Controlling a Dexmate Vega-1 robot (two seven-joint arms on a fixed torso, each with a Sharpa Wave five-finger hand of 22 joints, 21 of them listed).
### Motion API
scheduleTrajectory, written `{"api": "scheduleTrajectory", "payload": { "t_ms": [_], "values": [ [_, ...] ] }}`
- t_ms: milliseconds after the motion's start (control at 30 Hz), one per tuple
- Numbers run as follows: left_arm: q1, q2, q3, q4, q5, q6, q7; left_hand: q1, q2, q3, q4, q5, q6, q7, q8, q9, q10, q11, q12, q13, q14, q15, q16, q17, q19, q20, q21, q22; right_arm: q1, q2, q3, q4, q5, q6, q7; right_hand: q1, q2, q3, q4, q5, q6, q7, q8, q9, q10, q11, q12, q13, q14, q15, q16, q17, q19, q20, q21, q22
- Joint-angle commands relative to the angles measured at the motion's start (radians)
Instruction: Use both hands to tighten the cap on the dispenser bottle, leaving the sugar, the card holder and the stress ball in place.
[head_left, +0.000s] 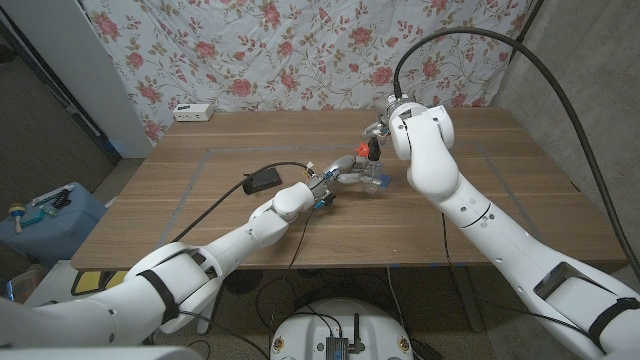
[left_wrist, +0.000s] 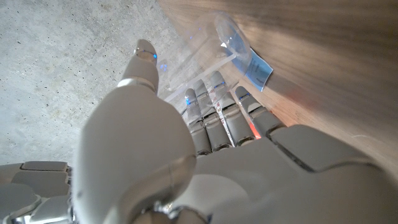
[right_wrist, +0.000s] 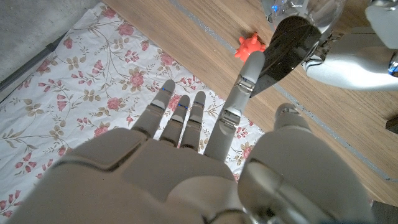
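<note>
The dispenser bottle stands near the middle of the wooden table, a little to the right of centre. The left hand lies just to its left, fingers reaching against it — the right hand sits just behind and above it. A stress ball lies on the table behind the left hand, left of the bottle. A card holder lies further left. At the far left edge — well apart — rests a small box.
</note>
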Motion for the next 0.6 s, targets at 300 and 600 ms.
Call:
{"api": "scheduleTrajectory", "payload": {
  "t_ms": [300, 600],
  "values": [
    [0.022, 0.018, -0.005, -0.044, 0.013, 0.001, 0.021, -0.039, 0.102, 0.058, 0.046, -0.001, 0.100, -0.025, 0.008, 0.003, 0.009, 0.000, 0.003, 0.006, 0.011, -0.076, 0.006, 0.002, -0.001, -0.087, 0.000, 0.002, -0.072, 0.024, 0.066, -0.090, -0.081, 0.052, 0.002, 0.007, 0.004, 0.003, -0.017, 0.006, -0.153, -0.030, -0.075, 0.010, -0.029, 0.009, -0.033, 0.005, 0.003, 0.001, -0.021, 0.005, -0.025, 0.014, -0.009, 0.004],
    [0.008, 0.011, -0.005, -0.017, 0.011, -0.017, 0.010, -0.039, 0.101, 0.058, 0.045, -0.001, 0.101, -0.024, 0.008, 0.003, 0.010, 0.000, 0.003, 0.007, 0.012, -0.076, 0.005, 0.001, -0.001, -0.087, 0.000, 0.002, -0.094, 0.022, 0.114, -0.133, -0.050, 0.084, -0.001, 0.076, 0.001, 0.029, -0.074, 0.012, -0.271, -0.056, -0.118, 0.018, -0.081, 0.011, -0.055, 0.009, -0.023, 0.005, -0.040, 0.005, -0.047, 0.012, -0.011, 0.004]
  ]
}}
